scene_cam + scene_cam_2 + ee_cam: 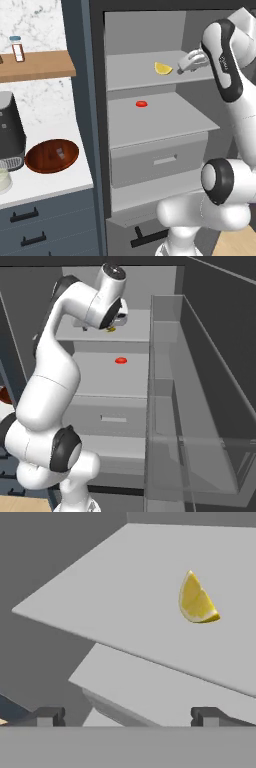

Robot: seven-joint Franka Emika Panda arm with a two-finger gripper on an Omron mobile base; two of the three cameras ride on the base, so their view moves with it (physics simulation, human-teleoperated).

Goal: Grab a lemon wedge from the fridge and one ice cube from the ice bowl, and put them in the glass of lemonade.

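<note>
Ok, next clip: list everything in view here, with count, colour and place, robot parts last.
lemon wedge: 1, yellow, upper fridge shelf
red item: 1, small, flat, shelf below the wedge
fridge: 1, dark grey, door open, light grey shelves and drawers
ice bowl: 1, reddish-brown, white counter left of fridge
black appliance: 1, counter, beside the bowl
small bottle: 1, wooden wall shelf
pincer: 1, open, just right of the wedge, apart from it
</note>
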